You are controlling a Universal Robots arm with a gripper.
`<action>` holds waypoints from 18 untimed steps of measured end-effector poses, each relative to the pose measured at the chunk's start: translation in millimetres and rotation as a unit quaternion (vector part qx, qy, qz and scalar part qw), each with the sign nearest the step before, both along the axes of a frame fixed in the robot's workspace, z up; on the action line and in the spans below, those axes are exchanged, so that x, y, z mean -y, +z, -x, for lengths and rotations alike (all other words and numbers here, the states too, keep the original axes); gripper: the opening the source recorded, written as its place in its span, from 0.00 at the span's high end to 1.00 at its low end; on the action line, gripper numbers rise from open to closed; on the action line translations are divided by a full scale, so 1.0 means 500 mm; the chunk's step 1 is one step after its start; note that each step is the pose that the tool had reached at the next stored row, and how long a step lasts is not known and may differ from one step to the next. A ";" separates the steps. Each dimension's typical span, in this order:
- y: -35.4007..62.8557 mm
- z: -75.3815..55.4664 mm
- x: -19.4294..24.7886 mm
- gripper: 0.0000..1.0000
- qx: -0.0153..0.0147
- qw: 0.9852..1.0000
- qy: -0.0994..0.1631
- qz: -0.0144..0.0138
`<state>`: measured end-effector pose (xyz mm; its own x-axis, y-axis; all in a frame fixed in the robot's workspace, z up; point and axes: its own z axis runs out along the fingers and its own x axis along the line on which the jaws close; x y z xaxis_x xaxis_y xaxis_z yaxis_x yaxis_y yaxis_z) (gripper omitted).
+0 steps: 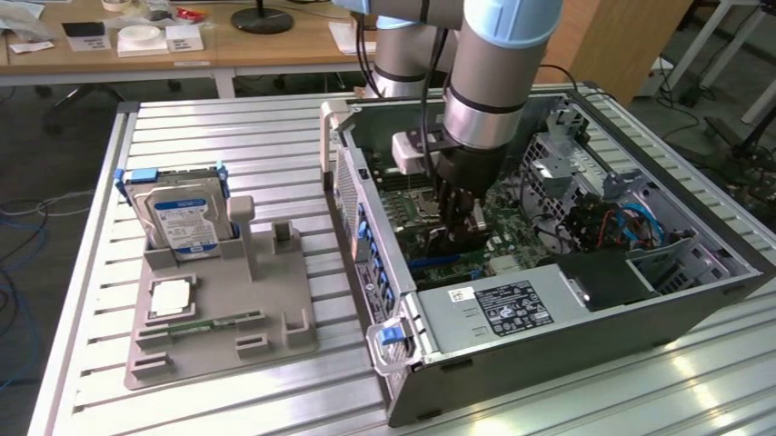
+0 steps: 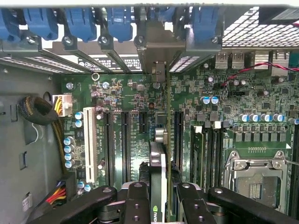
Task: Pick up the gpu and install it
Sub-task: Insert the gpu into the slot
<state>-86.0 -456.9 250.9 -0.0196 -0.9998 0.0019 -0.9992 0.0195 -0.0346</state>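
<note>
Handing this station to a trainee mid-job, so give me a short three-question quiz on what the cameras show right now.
1. True or false: the gripper is shut on the gpu.
2. Where does the hard drive stand? A: in the grey holder; B: on the floor; C: in the gripper.
3. Fill in: the gpu is held edge-on over the green ____ in the open computer case.
Key: 1 true; 2 A; 3 motherboard.
</note>
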 end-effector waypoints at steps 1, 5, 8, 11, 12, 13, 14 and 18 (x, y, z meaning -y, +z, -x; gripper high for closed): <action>0.000 0.000 0.0000 0.73 0.000 1.000 0.000 0.000; -0.002 0.001 -0.0001 0.73 0.000 1.000 0.000 0.000; -0.004 0.001 -0.0001 0.73 0.000 1.000 0.000 0.000; -0.007 0.003 -0.0002 0.73 0.000 1.000 0.000 0.000; -0.007 0.003 -0.0002 0.73 0.000 1.000 0.000 0.000; -0.007 0.003 -0.0002 0.73 0.000 1.000 0.000 0.000; -0.007 0.003 -0.0002 0.73 0.000 1.000 0.000 0.000; -0.011 0.004 -0.0005 0.73 0.000 1.000 0.000 0.000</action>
